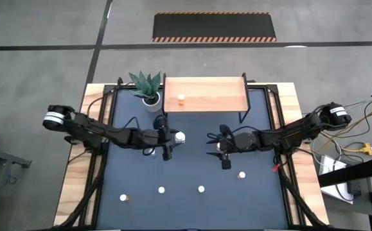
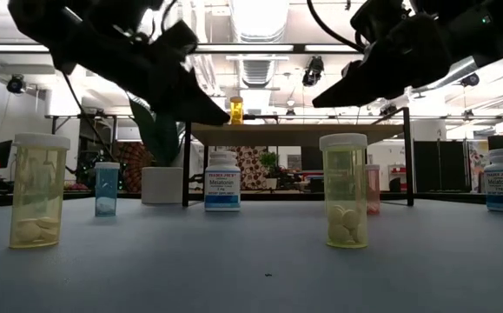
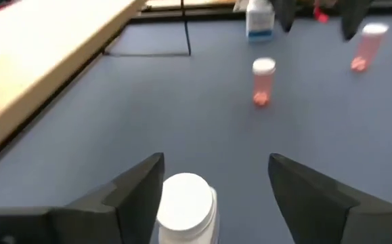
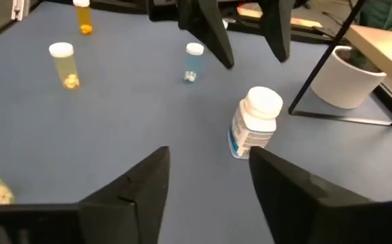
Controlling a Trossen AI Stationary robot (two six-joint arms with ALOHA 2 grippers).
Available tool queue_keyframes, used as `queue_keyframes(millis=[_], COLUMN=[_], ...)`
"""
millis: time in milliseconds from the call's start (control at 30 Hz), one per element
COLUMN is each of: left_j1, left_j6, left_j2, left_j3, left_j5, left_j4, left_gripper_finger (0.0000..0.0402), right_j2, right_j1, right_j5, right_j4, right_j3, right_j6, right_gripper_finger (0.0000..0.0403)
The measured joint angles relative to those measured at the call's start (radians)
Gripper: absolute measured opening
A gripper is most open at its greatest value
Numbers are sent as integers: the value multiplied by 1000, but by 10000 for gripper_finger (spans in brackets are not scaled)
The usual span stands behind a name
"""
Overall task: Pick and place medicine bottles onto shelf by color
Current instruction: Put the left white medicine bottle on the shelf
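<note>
On shelf [image 1: 205, 95], orange bottle [image 1: 181, 99], both grippers open, mid-table

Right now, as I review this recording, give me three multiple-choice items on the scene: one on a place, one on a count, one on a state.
1. Where does the plant pot stand?
A. On the table beside the shelf, at the end on the left arm's side
B. On top of the shelf
C. At the table edge farthest from the shelf

2. How many bottles stand on the shelf?
A. None
B. One
C. Four

3. How do the jaws of the left gripper stand?
A. Shut and empty
B. Shut on a pink bottle
C. Open, with a white-capped bottle between them

Answers:
1 A: the high view shows the pot on the tabletop next to that end of the shelf.
2 B: a lone orange bottle sits on the board.
3 C: the left wrist view shows both fingers apart with the white cap between them.
</note>
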Motion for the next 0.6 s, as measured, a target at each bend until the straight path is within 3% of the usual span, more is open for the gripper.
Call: queue_keyframes(millis=[200, 467, 600], left_j1=[21, 71, 87], left_j6=[74, 79, 71], left_j2=[86, 121, 128], left_j3=[14, 20, 20], left_j5=[-2, -3, 68], left_j4=[-1, 0, 1], left_gripper_finger=[296, 299, 299], right_j2=[0, 0, 0], right_j1=[0, 0, 0], right_j5=[-1, -1, -1], right_j4=[-4, -4, -4], right_j3=[-3, -3, -4], right_j6=[15, 42, 44], right_gripper_finger=[222, 223, 223])
